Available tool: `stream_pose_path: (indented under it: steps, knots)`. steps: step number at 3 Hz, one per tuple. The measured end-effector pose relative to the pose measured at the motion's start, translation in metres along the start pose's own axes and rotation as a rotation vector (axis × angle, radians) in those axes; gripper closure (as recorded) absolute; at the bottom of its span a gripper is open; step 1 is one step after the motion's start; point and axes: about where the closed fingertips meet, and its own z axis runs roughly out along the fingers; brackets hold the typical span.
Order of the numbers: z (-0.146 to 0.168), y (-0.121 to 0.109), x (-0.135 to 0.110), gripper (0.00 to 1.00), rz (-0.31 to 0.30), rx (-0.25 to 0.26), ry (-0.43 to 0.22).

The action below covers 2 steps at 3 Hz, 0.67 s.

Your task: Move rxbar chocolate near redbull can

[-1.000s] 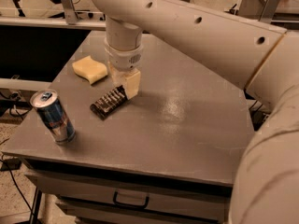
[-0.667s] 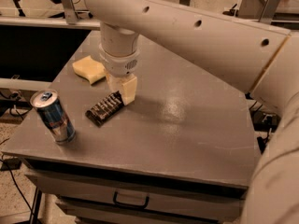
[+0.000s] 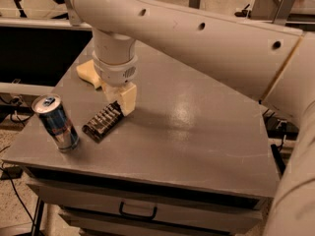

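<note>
Black rxbar chocolate (image 3: 103, 121), hand at far end, near slim redbull can (image 3: 55, 122).

No lettering reads on the redbull can (image 3: 55, 123) or the rxbar chocolate (image 3: 102, 121) at the gripper (image 3: 123, 96).

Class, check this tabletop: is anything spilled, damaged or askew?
Nothing stands out. The can stands upright, the bar lies flat beside it, apart, with the gripper at its far end. No spill shows.

Hand (image 3: 122, 98) low at left, arm (image 3: 197, 38) overhead.
</note>
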Motion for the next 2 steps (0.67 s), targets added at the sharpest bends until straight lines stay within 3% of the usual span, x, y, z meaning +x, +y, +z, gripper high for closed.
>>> stream_pose_path:
  steps: [2]
  knots:
    - [-0.0062,-0.0013,-0.0159,0.22,-0.039,0.015,0.017]
